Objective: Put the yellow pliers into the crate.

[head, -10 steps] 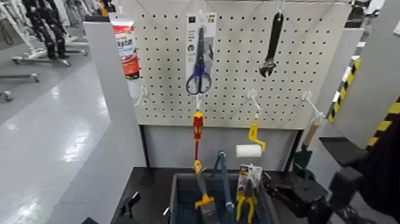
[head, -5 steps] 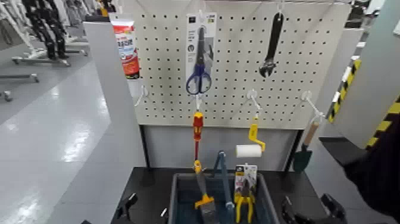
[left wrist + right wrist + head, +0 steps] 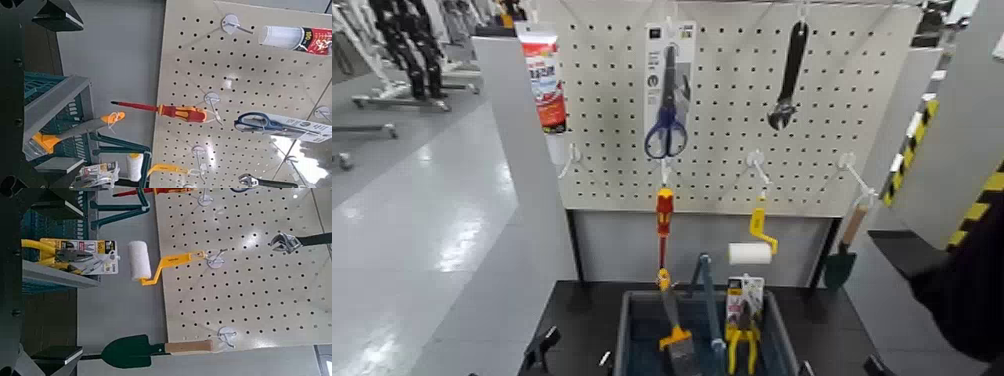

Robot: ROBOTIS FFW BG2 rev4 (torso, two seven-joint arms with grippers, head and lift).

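The yellow pliers [image 3: 743, 336] on their printed card stand inside the blue-grey crate [image 3: 628, 325], leaning at its right side; the right wrist view shows them as well [image 3: 74, 255] over the crate wall [image 3: 39, 223]. My right gripper [image 3: 55, 274] is drawn back from the crate and open, its fingers [image 3: 51, 354] wide apart with nothing between them. Only a dark tip of it shows at the head view's lower edge. My left gripper [image 3: 56, 90] hangs low at the crate's left side [image 3: 55, 102], open and holding nothing.
An orange-handled scraper [image 3: 672, 335] shares the crate. The pegboard behind holds scissors [image 3: 667, 95], a wrench [image 3: 789, 75], a red-and-yellow screwdriver [image 3: 663, 225], a paint roller [image 3: 752, 250] and a trowel [image 3: 844, 255]. A grey post [image 3: 522, 170] stands left.
My right arm has pulled back and down from the crate's right side, almost out of the head view. The pliers stay in the crate.
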